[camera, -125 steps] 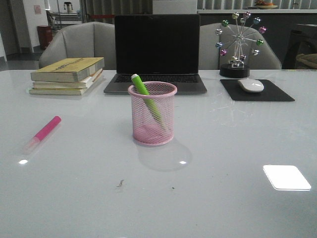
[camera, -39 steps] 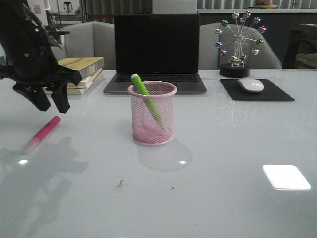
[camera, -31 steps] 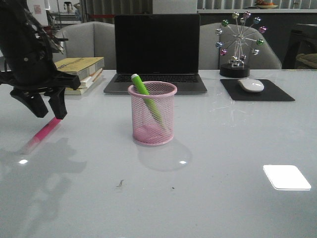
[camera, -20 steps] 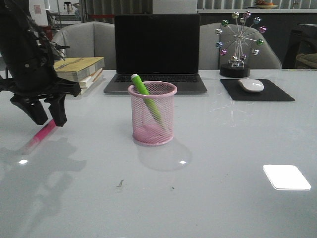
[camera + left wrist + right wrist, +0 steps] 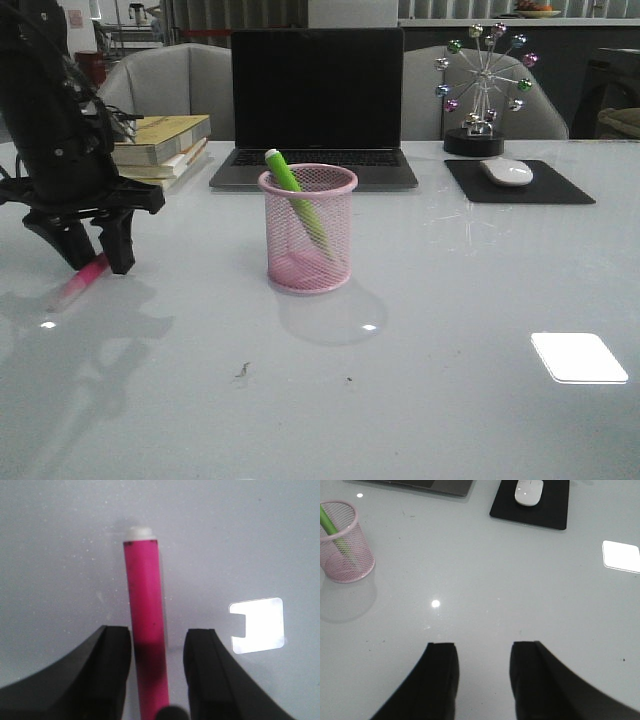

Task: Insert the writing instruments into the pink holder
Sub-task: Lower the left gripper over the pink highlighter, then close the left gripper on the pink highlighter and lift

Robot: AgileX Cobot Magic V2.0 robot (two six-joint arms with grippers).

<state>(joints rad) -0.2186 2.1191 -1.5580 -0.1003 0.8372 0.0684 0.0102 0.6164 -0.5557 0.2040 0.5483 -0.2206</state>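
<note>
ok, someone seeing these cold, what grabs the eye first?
Probably the left hand, low at the table's left, fingers open either side of the pink marker lying flat there. Next, the pink holder at the table's centre with the green marker leaning inside, in front of the dark laptop. The right hand hangs open over bare table.

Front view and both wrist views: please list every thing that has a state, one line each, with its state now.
Laptop: lid open, screen dark.
Pink holder: upright, one marker inside.
Green marker: in the holder, leaning.
Pink marker: flat on the table, between the open fingers, not yet gripped.
Left gripper: open, astride the pink marker.
Right gripper: open, holding nothing.
Books: closed, stacked.
Mouse: resting on its pad.
</note>
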